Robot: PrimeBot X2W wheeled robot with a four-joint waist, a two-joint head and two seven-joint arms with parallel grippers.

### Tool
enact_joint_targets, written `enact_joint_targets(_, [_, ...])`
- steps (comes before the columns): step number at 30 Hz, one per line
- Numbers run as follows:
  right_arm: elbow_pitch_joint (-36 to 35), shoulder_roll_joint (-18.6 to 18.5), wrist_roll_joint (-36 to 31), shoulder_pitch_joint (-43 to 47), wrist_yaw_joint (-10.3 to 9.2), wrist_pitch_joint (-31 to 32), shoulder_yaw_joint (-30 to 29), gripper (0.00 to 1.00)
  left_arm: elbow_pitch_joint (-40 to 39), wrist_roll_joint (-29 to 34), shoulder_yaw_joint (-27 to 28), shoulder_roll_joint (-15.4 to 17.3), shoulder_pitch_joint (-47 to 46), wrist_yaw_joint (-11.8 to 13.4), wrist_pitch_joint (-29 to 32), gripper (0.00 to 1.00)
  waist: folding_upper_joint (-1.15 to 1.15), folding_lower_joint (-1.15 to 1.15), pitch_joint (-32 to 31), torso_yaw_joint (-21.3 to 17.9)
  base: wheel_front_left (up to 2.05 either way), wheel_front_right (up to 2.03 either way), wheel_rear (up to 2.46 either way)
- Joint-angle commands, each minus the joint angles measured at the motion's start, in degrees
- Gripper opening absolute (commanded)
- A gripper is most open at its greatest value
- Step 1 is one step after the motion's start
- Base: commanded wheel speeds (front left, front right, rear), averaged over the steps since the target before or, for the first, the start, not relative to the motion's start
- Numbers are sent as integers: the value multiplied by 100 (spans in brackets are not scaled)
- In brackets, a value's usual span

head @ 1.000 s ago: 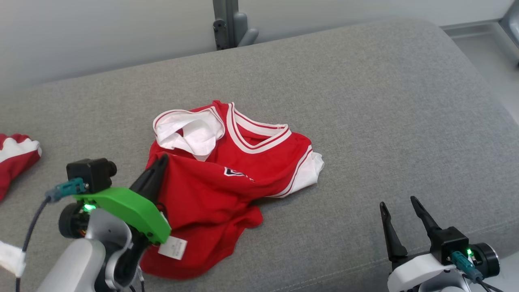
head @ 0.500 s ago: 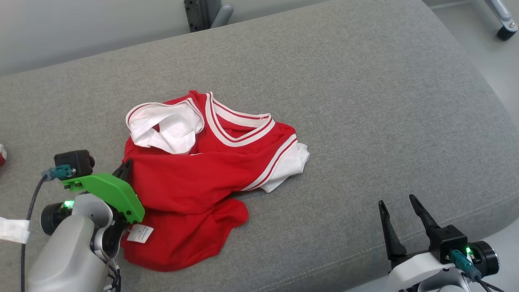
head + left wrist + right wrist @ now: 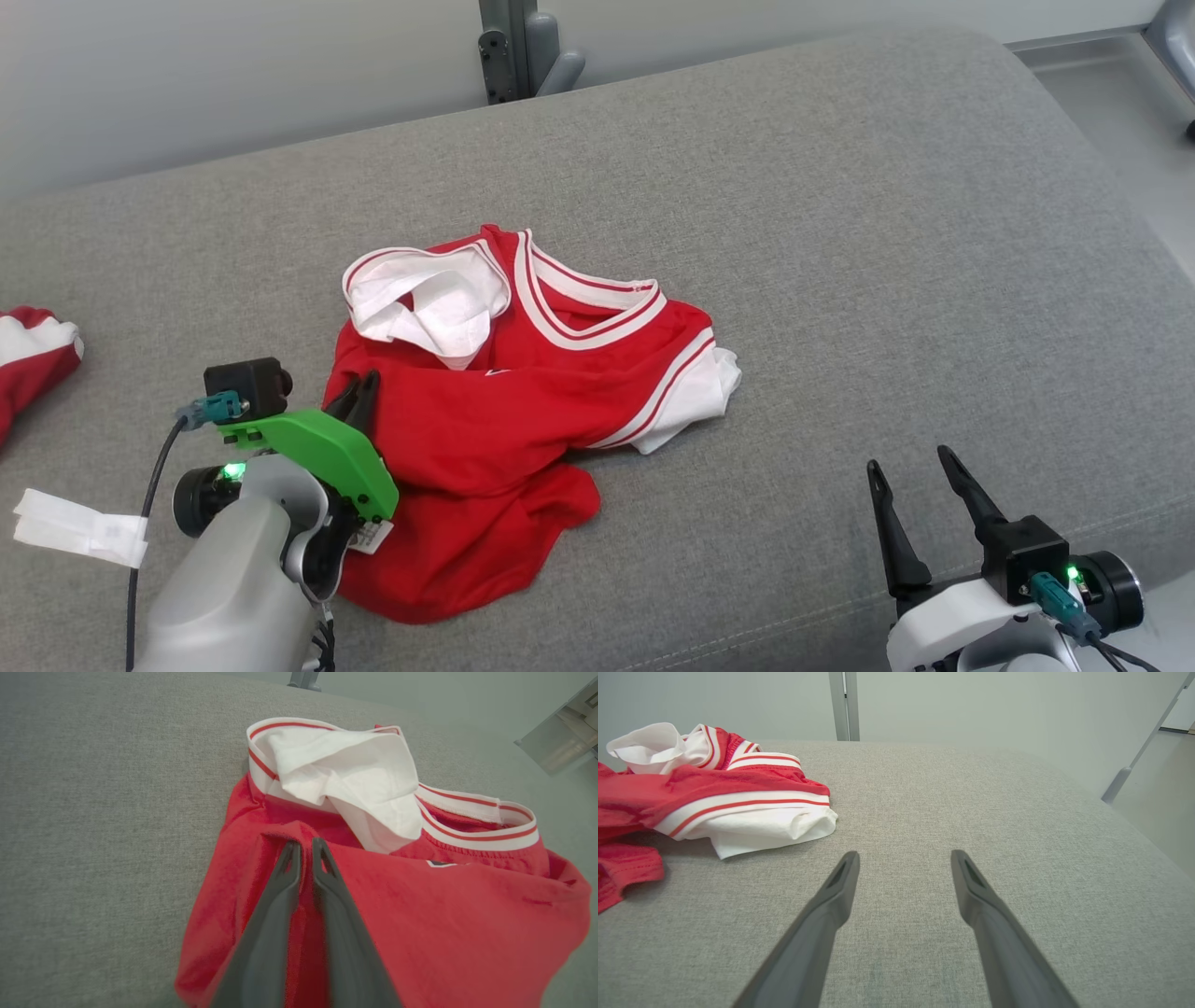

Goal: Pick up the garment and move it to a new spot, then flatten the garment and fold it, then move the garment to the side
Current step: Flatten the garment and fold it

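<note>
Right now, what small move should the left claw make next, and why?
Probably open the left claw to let go: its fingers look shut on a fold of the red garment, crumpled on the grey cushion; the right claw is open, apart.

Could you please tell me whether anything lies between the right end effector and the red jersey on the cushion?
Nothing visible does. Bare grey cushion lies between the open right end effector and the jersey, whose white-trimmed sleeve is the nearest part.
</note>
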Motion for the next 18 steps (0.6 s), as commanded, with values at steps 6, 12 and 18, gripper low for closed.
enact_joint_targets(6, [26, -13, -43, 25, -2, -18, -58, 100, 235, -24, -57, -104, -131, -51, -475, 100, 44, 0, -183, 35, 0, 0, 0])
enact_joint_targets(12, [-78, -12, -82, 185, -1, -19, -229, 100, 95, 8, -21, -99, 94, -52, -969, 100, 44, 0, -446, 167, 0, 0, 0])
enact_joint_targets(18, [-260, -13, -130, 339, -1, -18, -407, 100, -659, 178, 237, 72, 731, 216, -1173, 100, 44, 0, -733, 346, 0, 0, 0])
